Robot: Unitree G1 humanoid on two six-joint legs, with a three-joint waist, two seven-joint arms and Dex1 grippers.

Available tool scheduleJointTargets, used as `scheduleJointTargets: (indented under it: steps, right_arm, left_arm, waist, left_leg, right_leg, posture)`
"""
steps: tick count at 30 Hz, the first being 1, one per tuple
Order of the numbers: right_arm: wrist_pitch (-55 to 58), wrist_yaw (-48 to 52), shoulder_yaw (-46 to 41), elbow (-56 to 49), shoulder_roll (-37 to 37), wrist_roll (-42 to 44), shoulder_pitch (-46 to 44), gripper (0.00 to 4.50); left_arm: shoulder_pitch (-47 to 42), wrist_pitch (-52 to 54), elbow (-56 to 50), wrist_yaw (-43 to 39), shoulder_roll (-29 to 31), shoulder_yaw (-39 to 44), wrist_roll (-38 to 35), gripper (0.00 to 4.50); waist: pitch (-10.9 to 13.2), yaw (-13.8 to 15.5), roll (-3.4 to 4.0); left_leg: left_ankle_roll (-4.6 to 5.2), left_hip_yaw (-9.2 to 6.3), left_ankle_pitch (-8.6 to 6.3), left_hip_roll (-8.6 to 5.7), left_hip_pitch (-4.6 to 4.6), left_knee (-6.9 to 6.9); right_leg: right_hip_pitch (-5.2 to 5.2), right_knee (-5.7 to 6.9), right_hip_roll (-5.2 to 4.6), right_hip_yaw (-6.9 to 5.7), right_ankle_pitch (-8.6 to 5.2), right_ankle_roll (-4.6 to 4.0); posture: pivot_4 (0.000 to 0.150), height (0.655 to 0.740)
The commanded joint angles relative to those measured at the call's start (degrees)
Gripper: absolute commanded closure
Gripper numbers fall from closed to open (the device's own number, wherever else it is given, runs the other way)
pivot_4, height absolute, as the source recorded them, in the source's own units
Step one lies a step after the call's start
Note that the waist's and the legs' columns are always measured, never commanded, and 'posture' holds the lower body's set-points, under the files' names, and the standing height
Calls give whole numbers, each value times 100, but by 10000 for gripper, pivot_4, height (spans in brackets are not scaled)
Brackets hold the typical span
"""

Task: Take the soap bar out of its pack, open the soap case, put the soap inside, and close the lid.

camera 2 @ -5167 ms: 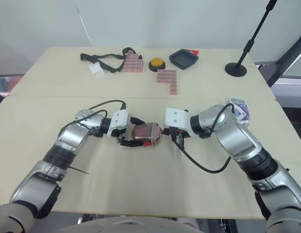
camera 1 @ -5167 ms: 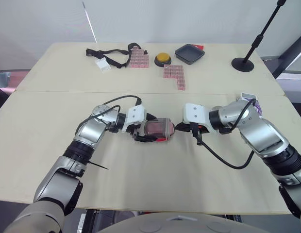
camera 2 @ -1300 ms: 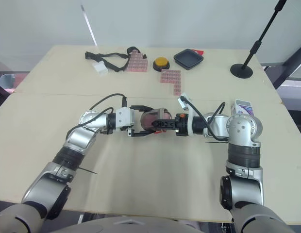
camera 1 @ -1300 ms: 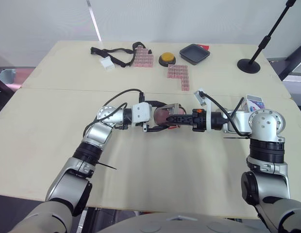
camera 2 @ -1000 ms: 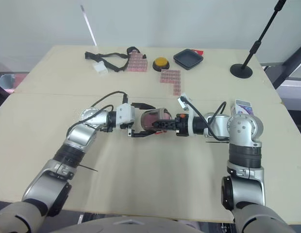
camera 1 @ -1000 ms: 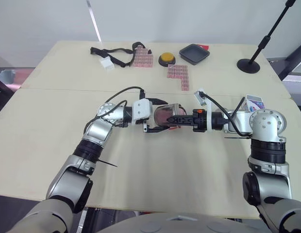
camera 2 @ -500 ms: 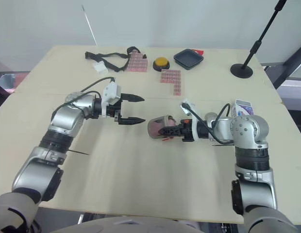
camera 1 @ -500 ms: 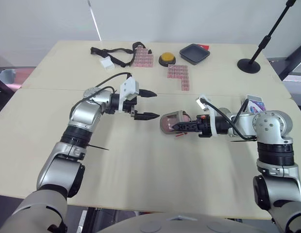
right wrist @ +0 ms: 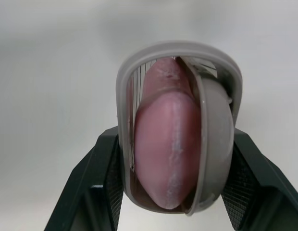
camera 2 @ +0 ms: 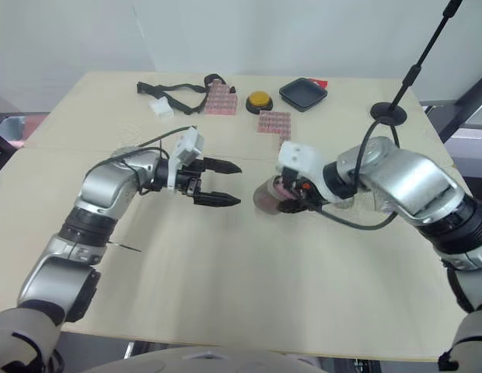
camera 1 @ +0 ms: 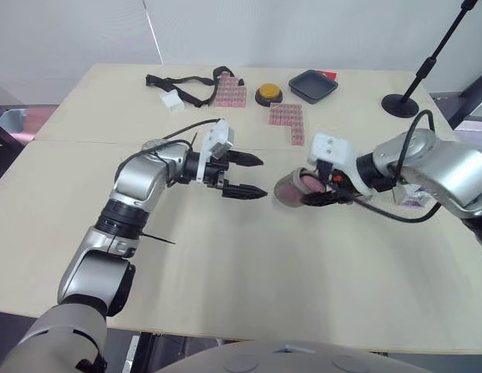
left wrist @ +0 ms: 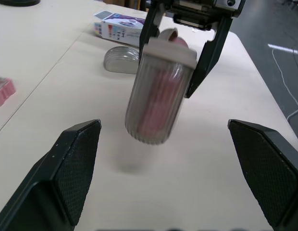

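Observation:
The clear ribbed soap case (camera 1: 286, 188) with the pink soap bar (right wrist: 166, 139) inside is held just above the table's middle, and my right gripper (camera 1: 305, 189) is shut on it. One black finger (right wrist: 98, 187) presses each side of the case. My left gripper (camera 1: 256, 177) stands open a short way to the left of the case, its tips pointing at it with nothing between them. The grey lid (left wrist: 121, 58) lies on the table to the right of the case, beside the soap pack (left wrist: 121, 30).
Along the far edge lie a black strap (camera 1: 183, 84), pink block sets (camera 1: 286, 123), a yellow button (camera 1: 265, 95) and a black tray (camera 1: 312, 85). A stand base (camera 1: 404, 103) is at the far right.
My left gripper let go of the case and rose. The right arm swung round and carried the case a little to the right.

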Motion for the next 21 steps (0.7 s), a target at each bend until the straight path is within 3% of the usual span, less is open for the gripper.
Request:
scheduleJointTargets:
  steps: [1, 7, 21]
  right_arm:
    - [-321, 613, 484, -278, -37, -632, -472, 23745]
    - [-352, 905, 979, -168, 305, -1279, -811, 23745]
    - [-440, 1243, 1055, 190, 759, -1973, -780, 23745]
  left_arm:
    - [51, -331, -282, 274, -210, -142, 204, 0]
    - [263, -676, -371, 556, -330, -535, 664, 0]
    - [444, -902, -302, 875, -631, -626, 760, 0]
  waist:
    - [0, -18, 0]
    - [0, -78, 0]
    - [0, -128, 0]
  left_leg:
    - [0, 0, 0, 2, 0, 2]
    - [2, 2, 1, 10, 3, 3]
    - [8, 4, 5, 16, 3, 9]
  right_leg:
    - [-2, 4, -1, 0, 0, 0]
    - [-3, 12, -1, 7, 0, -1]
    - [-7, 27, -7, 13, -1, -2]
  posture:
    - [1500, 7400]
    - [1500, 7400]
    - [1500, 7400]
